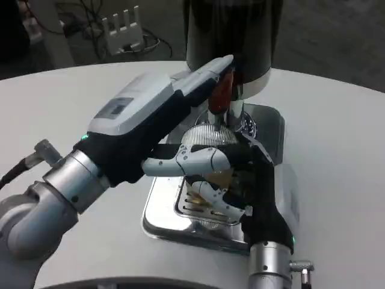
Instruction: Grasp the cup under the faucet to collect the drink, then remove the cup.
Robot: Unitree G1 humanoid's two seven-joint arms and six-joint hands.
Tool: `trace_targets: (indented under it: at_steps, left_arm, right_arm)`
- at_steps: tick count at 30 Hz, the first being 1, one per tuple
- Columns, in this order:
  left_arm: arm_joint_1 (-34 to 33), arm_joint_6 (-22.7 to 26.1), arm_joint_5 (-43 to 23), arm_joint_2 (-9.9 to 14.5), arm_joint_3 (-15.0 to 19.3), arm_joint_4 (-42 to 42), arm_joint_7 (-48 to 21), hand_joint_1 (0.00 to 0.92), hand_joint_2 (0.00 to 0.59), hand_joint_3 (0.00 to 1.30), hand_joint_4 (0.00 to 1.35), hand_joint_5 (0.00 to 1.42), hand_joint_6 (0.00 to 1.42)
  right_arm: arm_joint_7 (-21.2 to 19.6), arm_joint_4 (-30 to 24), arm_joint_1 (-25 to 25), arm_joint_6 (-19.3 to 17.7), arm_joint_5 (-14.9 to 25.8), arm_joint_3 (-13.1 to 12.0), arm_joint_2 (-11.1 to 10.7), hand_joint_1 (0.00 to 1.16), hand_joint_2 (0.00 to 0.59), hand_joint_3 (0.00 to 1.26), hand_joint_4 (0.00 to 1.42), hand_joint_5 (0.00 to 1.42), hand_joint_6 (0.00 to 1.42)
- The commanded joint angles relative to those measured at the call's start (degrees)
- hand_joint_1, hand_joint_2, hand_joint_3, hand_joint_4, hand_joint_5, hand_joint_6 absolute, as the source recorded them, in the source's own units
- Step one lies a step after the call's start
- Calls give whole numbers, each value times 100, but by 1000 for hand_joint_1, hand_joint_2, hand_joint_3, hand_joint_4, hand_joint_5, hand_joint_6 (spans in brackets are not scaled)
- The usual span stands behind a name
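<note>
Drink dispenser (pixel 231 36), dark with a silver lower rim, stands at the far side of the white round table (pixel 337 150), and under it there is a shiny metal drip tray (pixel 159 214) with a slotted grille. The left hand (pixel 174 105) reaches across from the left toward the faucet lever (pixel 221 90), which is reddish brown; its fingertips lie at this lever, but I cannot tell if they press it or only touch it. The right hand (pixel 231 180) comes up from the bottom edge and is over the tray, with its fingers curled around the cup (pixel 207 138), a clear ribbed one which stands directly below the faucet. The cup is mostly hidden between both hands. Behind the table, a white router lies on the floor with cables.
</note>
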Motion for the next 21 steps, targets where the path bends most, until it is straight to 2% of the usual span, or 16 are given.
trace_targets:
  at_steps: [1, 21]
  left_arm:
    - [140, 0, -41, 73, 35, 48, -65, 0, 89, 57, 46, 138, 78]
    - [226, 10, -54, 70, 85, -38, -27, 0, 86, 45, 25, 116, 62]
  right_arm:
    - [-123, 41, -42, 15, -39, 31, 352, 799, 168, 393, 498, 591, 513]
    - [-411, -340, 291, -3, -326, 101, 260, 838, 176, 601, 650, 746, 650]
